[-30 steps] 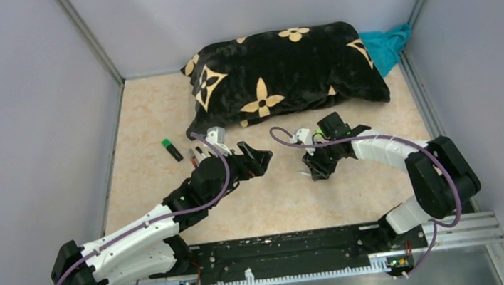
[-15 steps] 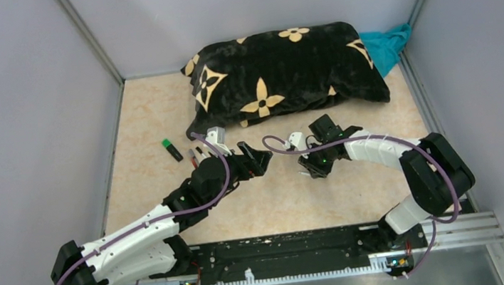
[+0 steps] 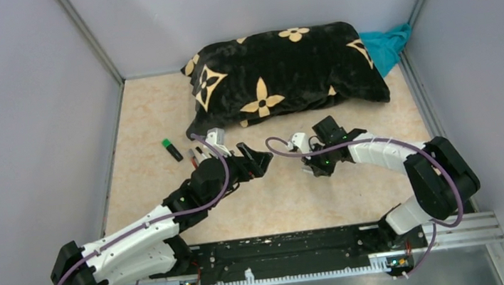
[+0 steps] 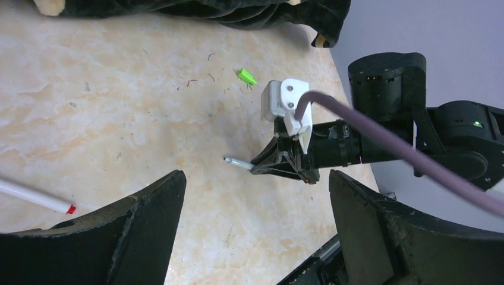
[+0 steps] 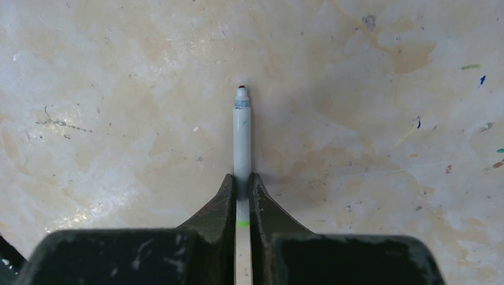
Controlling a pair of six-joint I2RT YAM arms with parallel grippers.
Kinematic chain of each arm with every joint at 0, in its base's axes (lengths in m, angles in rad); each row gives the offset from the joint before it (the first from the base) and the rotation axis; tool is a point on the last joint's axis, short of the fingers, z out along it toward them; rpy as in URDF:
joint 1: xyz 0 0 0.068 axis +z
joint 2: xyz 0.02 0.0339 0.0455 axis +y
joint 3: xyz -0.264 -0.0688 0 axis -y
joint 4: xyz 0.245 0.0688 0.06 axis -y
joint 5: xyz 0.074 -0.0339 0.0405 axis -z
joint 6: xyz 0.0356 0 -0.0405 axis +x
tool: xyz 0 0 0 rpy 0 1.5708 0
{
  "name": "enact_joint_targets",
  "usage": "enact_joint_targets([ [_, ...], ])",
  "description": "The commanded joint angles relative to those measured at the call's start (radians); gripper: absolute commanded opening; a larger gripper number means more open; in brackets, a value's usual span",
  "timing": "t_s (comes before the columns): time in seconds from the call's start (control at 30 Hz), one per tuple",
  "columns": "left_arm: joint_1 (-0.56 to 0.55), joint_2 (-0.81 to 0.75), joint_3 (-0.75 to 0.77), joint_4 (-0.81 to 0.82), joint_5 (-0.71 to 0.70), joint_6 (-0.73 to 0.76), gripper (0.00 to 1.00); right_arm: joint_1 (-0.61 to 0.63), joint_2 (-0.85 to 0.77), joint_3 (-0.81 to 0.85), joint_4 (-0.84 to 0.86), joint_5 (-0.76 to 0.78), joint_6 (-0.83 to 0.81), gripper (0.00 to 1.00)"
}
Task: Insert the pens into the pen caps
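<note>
My right gripper (image 5: 242, 181) is shut on a white pen (image 5: 242, 142) with a green mark. The pen's dark tip points away, low over the table. The left wrist view shows that right gripper (image 4: 285, 166) with the pen tip (image 4: 236, 162) sticking out to the left. A small green cap (image 4: 246, 76) lies on the table beyond it. My left gripper (image 4: 255, 178) is open and empty, facing the right one (image 3: 313, 168). A white pen with a red end (image 4: 32, 199) lies at the left. A black marker with a green end (image 3: 172, 149) and two thin pens (image 3: 197, 154) lie left of the left gripper (image 3: 258, 162).
A black pillow with tan flowers (image 3: 284, 71) lies across the back of the table. A teal cloth (image 3: 388, 44) sits in the back right corner. Grey walls close in the left and right sides.
My right gripper has shifted and turned slightly and has now closed on the white pen. The left arm has not moved.
</note>
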Motion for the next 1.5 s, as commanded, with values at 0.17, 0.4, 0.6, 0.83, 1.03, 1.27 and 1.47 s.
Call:
enact_joint_targets([
  [0.17, 0.005, -0.041, -0.107, 0.22, 0.084, -0.036, 0.95, -0.161, -0.035, 0.062, -0.159, -0.26, 0.035, 0.0],
  [0.4, 0.006, -0.025, -0.13, 0.355, 0.131, -0.027, 0.95, -0.255, -0.055, 0.163, -0.247, -0.46, 0.045, 0.0],
  [0.6, 0.009, -0.008, -0.158, 0.497, 0.154, -0.023, 0.96, -0.31, -0.039, 0.28, -0.343, -0.677, 0.07, 0.0],
  [0.83, 0.016, 0.018, -0.16, 0.585, 0.157, -0.036, 0.97, -0.321, -0.042, 0.364, -0.406, -0.848, 0.096, 0.0],
  [1.03, 0.022, 0.064, -0.163, 0.678, 0.167, -0.046, 0.98, -0.326, -0.052, 0.364, -0.396, -0.95, 0.125, 0.0],
  [1.27, 0.028, 0.14, -0.139, 0.741, 0.21, -0.065, 0.98, -0.326, -0.081, 0.323, -0.341, -0.987, 0.173, 0.0],
  [1.47, 0.038, 0.178, -0.11, 0.753, 0.242, -0.065, 0.97, -0.329, -0.116, 0.302, -0.329, -0.99, 0.181, 0.0],
])
